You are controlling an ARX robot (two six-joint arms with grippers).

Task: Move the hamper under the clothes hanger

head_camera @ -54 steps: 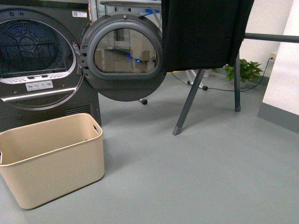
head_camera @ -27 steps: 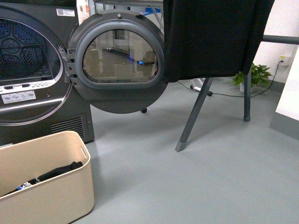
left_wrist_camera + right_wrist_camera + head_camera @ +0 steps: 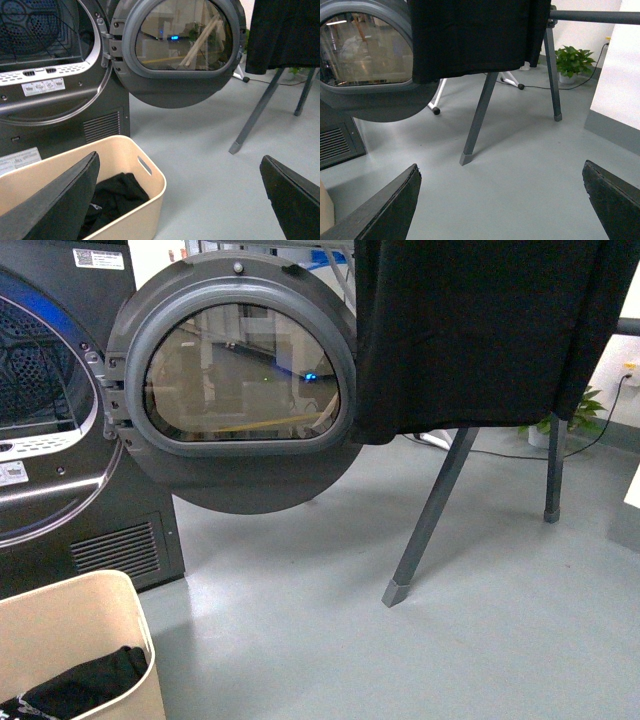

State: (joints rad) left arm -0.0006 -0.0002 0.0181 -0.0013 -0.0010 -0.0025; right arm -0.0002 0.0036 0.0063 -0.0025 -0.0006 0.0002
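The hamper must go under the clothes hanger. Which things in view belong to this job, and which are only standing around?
Job: hamper; clothes hanger.
Only around: dryer; its open door; black cloth on the hanger; dark clothes inside the hamper; potted plant.

Beige hamper point(image 3: 70, 625) stood upright at near left, holding dark clothes point(image 3: 85, 690); grey hanger point(image 3: 430, 515), draped in black cloth point(image 3: 480, 330), stood far right.
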